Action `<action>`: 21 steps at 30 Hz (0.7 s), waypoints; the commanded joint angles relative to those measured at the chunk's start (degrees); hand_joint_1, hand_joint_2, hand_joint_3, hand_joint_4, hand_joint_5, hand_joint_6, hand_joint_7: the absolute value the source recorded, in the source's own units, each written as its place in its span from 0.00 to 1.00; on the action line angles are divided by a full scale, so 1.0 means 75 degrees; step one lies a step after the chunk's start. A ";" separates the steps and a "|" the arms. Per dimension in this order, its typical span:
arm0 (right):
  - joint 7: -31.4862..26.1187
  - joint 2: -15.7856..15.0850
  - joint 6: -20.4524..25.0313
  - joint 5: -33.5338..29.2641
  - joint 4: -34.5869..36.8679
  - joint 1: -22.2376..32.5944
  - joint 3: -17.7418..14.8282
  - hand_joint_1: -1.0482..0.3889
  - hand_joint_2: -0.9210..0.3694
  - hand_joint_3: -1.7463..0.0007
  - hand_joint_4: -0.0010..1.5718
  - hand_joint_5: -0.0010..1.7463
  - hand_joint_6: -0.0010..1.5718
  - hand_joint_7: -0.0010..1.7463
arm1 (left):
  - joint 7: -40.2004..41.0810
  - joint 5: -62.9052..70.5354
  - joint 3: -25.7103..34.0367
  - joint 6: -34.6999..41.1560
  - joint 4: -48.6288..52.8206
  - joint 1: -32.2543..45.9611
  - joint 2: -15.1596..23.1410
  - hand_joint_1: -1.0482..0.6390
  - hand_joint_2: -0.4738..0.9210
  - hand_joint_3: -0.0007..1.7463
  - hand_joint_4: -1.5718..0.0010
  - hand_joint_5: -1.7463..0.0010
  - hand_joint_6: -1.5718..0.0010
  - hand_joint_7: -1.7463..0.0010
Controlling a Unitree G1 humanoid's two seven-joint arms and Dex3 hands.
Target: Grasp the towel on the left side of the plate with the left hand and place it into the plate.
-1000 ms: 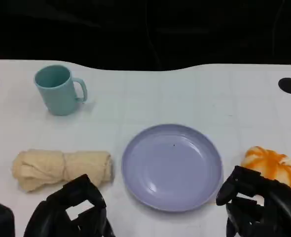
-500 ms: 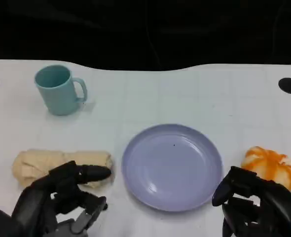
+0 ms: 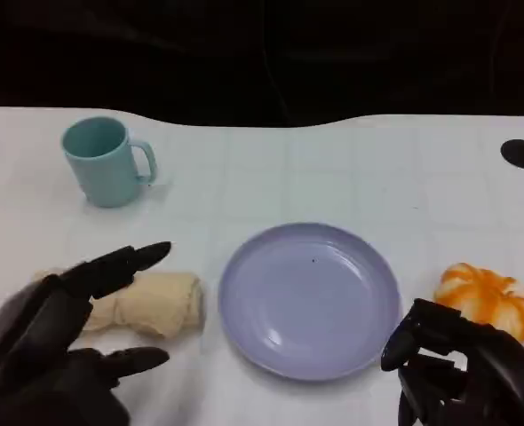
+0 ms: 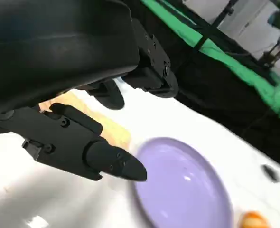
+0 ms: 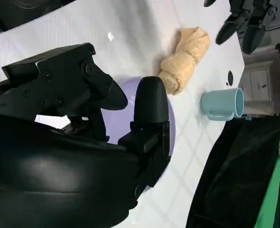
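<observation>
A rolled beige towel (image 3: 155, 303) lies on the white table just left of the lilac plate (image 3: 309, 266). My left hand (image 3: 62, 342) hovers over the towel's left end with its fingers spread wide and nothing in them; that end is hidden beneath it. In the left wrist view the fingers (image 4: 83, 147) reach above the towel (image 4: 109, 129), with the plate (image 4: 182, 190) beyond. My right hand (image 3: 462, 377) sits at the table's near right with its fingers curled in, holding nothing. The right wrist view shows the towel (image 5: 185, 52) and my left hand (image 5: 247, 19) over it.
A teal mug (image 3: 109, 161) stands at the back left, also seen as the mug (image 5: 223, 104) in the right wrist view. An orange-and-white pumpkin-like object (image 3: 488, 297) lies right of the plate, close to my right hand. The table's far edge meets a black backdrop.
My left hand has opened its fingers wide and moved forward over the towel's left end. The right hand has barely moved. Towel and plate stay put.
</observation>
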 commanded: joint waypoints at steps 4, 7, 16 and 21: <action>0.0013 -0.0082 -0.0076 -0.0005 0.0103 -0.0004 -0.0092 0.69 0.17 0.41 0.43 1.00 0.34 0.90 | -0.0346 0.2833 -0.0792 0.0329 0.0192 -0.0788 0.0840 0.27 0.99 0.00 0.83 0.81 0.82 1.00; -0.0018 -0.0065 -0.0084 -0.0035 0.0114 0.0010 -0.0070 0.69 0.17 0.41 0.43 1.00 0.34 0.90 | -0.0526 0.3926 -0.1240 0.0504 0.0564 -0.1268 0.0873 0.25 0.98 0.00 0.81 0.82 0.83 1.00; -0.0116 -0.0011 0.0003 -0.0047 -0.0028 0.0086 0.0031 0.68 0.17 0.42 0.43 1.00 0.34 0.90 | -0.0988 0.5245 -0.2081 0.0859 0.2015 -0.2539 0.0599 0.26 0.95 0.00 0.79 0.90 0.86 1.00; -0.0146 -0.0001 0.0022 -0.0060 -0.0107 0.0119 0.0078 0.68 0.17 0.41 0.43 1.00 0.34 0.91 | -0.1236 0.5304 -0.2379 0.0867 0.2932 -0.3152 0.0536 0.26 0.95 0.00 0.77 0.92 0.83 0.99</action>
